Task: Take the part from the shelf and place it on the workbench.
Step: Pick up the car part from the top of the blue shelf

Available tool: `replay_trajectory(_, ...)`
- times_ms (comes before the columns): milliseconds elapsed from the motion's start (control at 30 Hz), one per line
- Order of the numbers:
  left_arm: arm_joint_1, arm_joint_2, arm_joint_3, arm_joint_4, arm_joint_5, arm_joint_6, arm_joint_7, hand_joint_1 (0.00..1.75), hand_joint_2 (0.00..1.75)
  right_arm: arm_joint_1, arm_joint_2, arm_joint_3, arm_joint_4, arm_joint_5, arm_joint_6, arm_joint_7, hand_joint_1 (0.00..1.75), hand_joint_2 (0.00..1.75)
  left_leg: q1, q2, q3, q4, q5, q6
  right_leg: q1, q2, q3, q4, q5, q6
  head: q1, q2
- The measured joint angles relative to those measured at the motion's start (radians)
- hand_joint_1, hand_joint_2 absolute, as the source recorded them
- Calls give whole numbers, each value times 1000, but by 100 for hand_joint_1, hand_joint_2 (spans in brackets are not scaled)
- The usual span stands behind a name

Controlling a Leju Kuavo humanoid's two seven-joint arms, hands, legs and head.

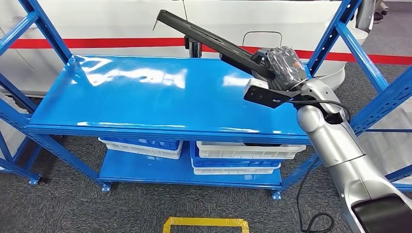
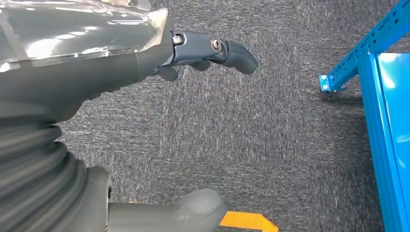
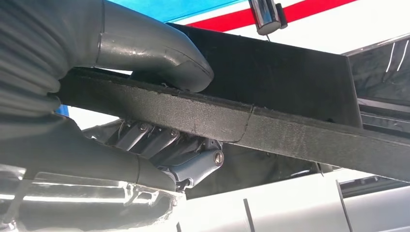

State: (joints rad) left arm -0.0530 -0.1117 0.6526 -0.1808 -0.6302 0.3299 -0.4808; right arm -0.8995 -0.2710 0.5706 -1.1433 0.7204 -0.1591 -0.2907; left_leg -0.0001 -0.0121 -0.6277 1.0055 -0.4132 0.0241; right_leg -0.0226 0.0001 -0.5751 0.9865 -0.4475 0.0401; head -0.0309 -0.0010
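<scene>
My right hand [image 1: 284, 65] wraps one end of the long black flat bar-shaped part [image 1: 209, 36], thumb over, fingers under, lifted above the glossy blue metal shelf [image 1: 145, 92]. The free end juts far out over the shelf's back edge, so it could lever round in my grip. Swing carelessly and it clips the shelf's blue upright post [image 1: 335, 36]. My left hand [image 2: 145, 63] hangs beside the shelf, fingers apart, holding nothing.

Workshop/warehouse: blue steel shelving rack [image 1: 160, 97] w/ stacked plastic bins [image 1: 243, 155], grey carpet floor [image 1: 68, 204], yellow floor-marking tape [image 1: 206, 223].
</scene>
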Motion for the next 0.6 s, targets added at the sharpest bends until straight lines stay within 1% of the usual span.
replay_trajectory(100, 0, 0, 2, 0, -20, -1, 23, 0, 175, 6, -4, -2, -2, 7, -4, 6, 175, 175, 0, 0, -1, 1, 0, 1, -1, 0, 0, -2, 2, 2, 0, 0)
replay_trajectory(167, -1, 2, 1, 0, -39, -8, 44, 0, 175, 14, -5, -4, -1, 20, -14, 11, 175, 175, -1, 0, 0, 1, 2, 13, -11, 0, 4, -10, 9, 16, -3, 0)
replay_trajectory(200, -2, 2, 1, 0, -46, -10, 54, 0, 175, 19, -6, -5, 0, 25, -20, 10, 175, 175, 3, 1, 5, -9, 8, 22, -12, 0, 6, -15, 11, 23, -2, 0)
replay_trajectory(233, -2, 1, 0, 0, -51, -12, 62, 0, 175, 23, -8, -7, 3, 29, -27, 8, 175, 175, 6, 3, 11, -22, 17, 31, -14, 0, 4, -12, 6, 27, 0, 0)
replay_trajectory(267, -3, 0, -2, 0, -55, -13, 68, 0, 175, 26, -10, -9, 6, 32, -35, 3, 175, 175, 9, 5, 16, -36, 26, 38, -10, 1, -6, 8, -11, 22, 2, 0)
replay_trajectory(300, -4, -2, -3, 0, -58, -15, 72, 0, 175, 29, -11, -11, 10, 33, -42, -1, 175, 175, 11, 8, 19, -46, 33, 42, -8, 1, -25, 53, -40, 13, 6, 0)
replay_trajectory(333, -4, -3, -4, 0, -61, -16, 76, 0, 175, 33, -13, -14, 15, 33, -47, -5, 175, 175, 10, 9, 18, -49, 37, 44, -8, 1, -51, 114, -73, 3, 7, 0)
replay_trajectory(367, -5, -3, -5, 0, -63, -17, 80, 0, 175, 40, -14, -15, 21, 34, -49, -7, 175, 175, 10, 9, 15, -48, 39, 45, -8, 1, -79, 181, -103, -3, 8, 0)
replay_trajectory(400, -5, -3, -6, 0, -64, -18, 85, 0, 175, 47, -15, -17, 26, 36, -49, -9, 175, 175, 9, 9, 11, -48, 41, 42, -9, 1, -98, 232, -120, -4, 8, 0)
replay_trajectory(433, -5, -4, -7, 0, -66, -20, 91, 0, 175, 55, -16, -18, 31, 39, -50, -9, 175, 175, 10, 9, 7, -46, 43, 39, -10, 1, -101, 251, -123, 1, 8, 0)
replay_trajectory(467, -5, -4, -9, 0, -68, -22, 96, 0, 175, 61, -17, -18, 35, 43, -50, -9, 175, 175, 11, 9, 1, -42, 46, 34, -13, 1, -86, 231, -111, 11, 8, 0)
replay_trajectory(533, -5, -5, -10, 0, -76, -26, 103, 0, 175, 66, -17, -19, 39, 52, -51, -9, 175, 175, 16, 8, -15, -28, 47, 24, -23, -1, -19, 118, -70, 34, 8, 0)
replay_trajectory(567, -5, -5, -11, 0, -79, -27, 104, 0, 175, 66, -17, -19, 40, 54, -52, -9, 175, 175, 18, 8, -20, -22, 47, 20, -26, -1, 7, 72, -56, 41, 8, 0)
replay_trajectory(600, -5, -5, -11, 0, -81, -27, 105, 0, 175, 66, -17, -19, 40, 54, -52, -9, 175, 175, 19, 8, -23, -18, 47, 18, -28, -1, 21, 48, -49, 45, 8, 0)
